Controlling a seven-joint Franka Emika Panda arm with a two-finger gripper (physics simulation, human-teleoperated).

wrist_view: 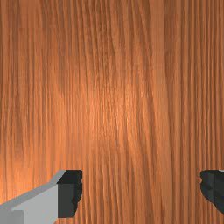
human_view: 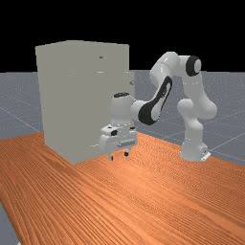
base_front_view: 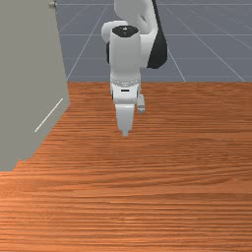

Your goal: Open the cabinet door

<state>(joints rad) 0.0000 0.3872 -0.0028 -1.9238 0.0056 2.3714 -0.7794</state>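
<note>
Cabinet (human_view: 57, 95) near the hand (human_view: 118, 156), fingers (human_view: 111, 157) apart, pointing down

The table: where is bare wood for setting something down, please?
The table has bare wood nearer the front view's camera than the open jaws, and toward that view's right, beyond the arm. Crowded: that view's left, where the cabinet stands.

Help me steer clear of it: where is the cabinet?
The cabinet stands on the table at the far view's left, beside the pincer, and at the front view's left edge.
</note>
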